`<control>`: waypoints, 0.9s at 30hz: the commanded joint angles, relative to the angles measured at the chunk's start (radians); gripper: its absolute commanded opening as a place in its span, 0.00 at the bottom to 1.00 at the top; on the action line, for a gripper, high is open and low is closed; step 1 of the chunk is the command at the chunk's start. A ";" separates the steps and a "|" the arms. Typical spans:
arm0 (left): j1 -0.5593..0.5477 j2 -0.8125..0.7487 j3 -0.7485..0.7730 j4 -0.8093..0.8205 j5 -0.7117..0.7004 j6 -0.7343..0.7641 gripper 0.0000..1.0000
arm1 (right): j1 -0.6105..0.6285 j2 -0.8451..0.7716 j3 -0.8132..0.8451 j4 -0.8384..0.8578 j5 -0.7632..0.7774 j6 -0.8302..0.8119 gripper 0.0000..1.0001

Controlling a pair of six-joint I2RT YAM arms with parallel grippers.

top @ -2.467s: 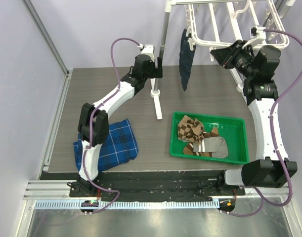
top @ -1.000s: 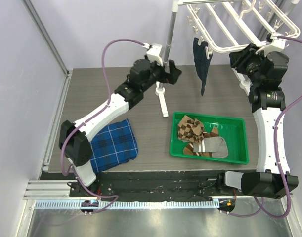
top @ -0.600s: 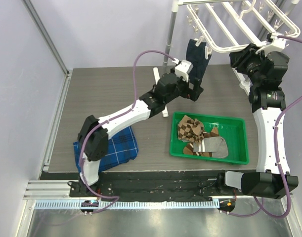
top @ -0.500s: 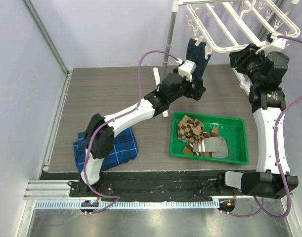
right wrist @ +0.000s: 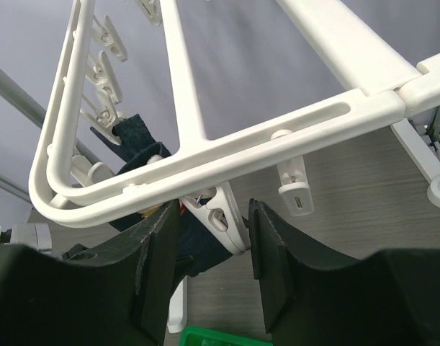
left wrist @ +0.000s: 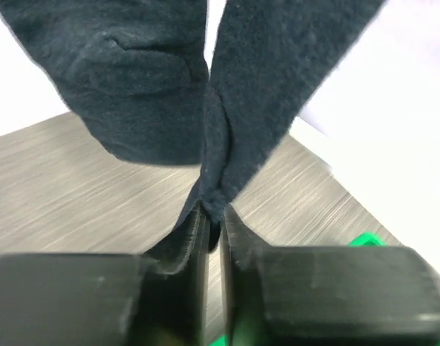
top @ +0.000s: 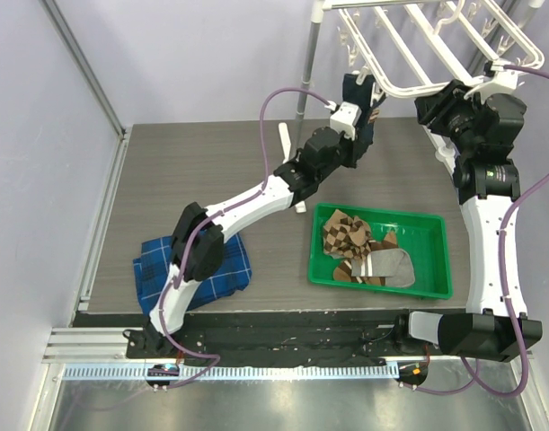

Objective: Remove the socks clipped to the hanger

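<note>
From above, my left arm stretches across the table to the navy sock (top: 355, 90), which hangs from a corner of the white hanger (top: 409, 92) beside the metal pole (top: 307, 63). My left gripper (top: 364, 135) sits against the sock's lower part, but this view does not show how my fingers stand. My right gripper (top: 438, 101) is up at the hanger's near edge. The argyle sock (top: 344, 235) and the grey sock (top: 388, 265) lie in the green tray (top: 379, 213), and the plaid cloth (top: 234, 265) lies at the table's left

My left wrist camera settles what the top view hides. My two fingers are pressed together on a fold of the navy sock, and the fabric rises from the pinch in two dark flaps. The grey wood table (left wrist: 75, 187) lies below

My right wrist camera looks up under the hanger's frame. My fingers stand apart on either side of a white clip (right wrist: 218, 209), with a sliver of gap on its right. The sock's top is tucked in behind the frame, still clipped

Half a second ago my left fingers were spread wide and lower on the sock, which hung flat. Now they have risen and closed on it, and the cloth looks bunched. My right arm has barely moved, and the tray's socks lie as they did
</note>
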 commanded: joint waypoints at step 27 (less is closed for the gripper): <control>-0.044 -0.326 -0.268 0.083 0.263 -0.058 0.00 | 0.129 0.051 0.388 -0.320 -0.133 0.142 0.57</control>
